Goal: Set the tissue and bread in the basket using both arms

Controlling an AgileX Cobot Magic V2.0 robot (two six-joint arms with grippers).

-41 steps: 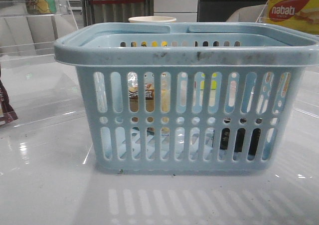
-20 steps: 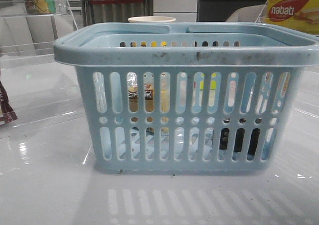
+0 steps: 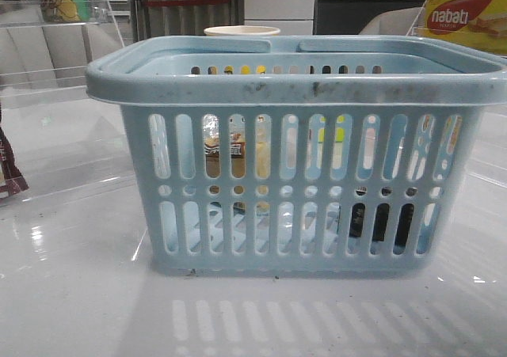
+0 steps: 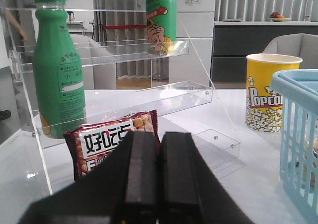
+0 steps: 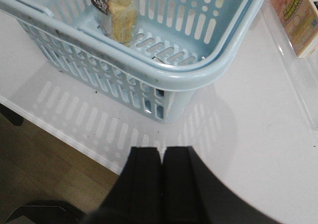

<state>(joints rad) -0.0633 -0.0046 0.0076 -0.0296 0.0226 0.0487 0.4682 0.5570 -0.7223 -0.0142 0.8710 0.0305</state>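
Nothing has moved across the last second in the front view: the basket (image 3: 297, 151) sits on the same spot of the white bench (image 3: 71, 294), and its contents show through the same slots.

The bread (image 5: 115, 8), in its clear wrapper with a dark label, stands against the inside wall of the basket toward the bench's left side; the front view shows it through the upper slots. The tissue (image 3: 380, 224) reads as a low dark shape on the basket floor toward the right. Both task items appear to be inside, so the job looks essentially done.

The left gripper (image 4: 159, 184) is clenched with nothing between its fingers, hovering near the maroon-brown snack packet (image 4: 114, 144) and the clear acrylic shelf (image 4: 124, 102) holding a green bottle (image 4: 58, 70). The right gripper (image 5: 161, 184) is likewise closed and empty, poised over the bench's near edge just outside a basket corner.

The likeliest trouble is on the left. Any forward drift of that arm would push the packet or clip the shelf, toppling the bottle. A sideways swing could catch the popcorn cup (image 4: 271, 92) standing beside the basket. On the right, a low sweep could snag the thick rim and drag the basket toward the near edge, which lies close by.

Open room lies above and behind both arms. The right side has bare bench between the basket and the box (image 5: 298, 15) near the far right corner.
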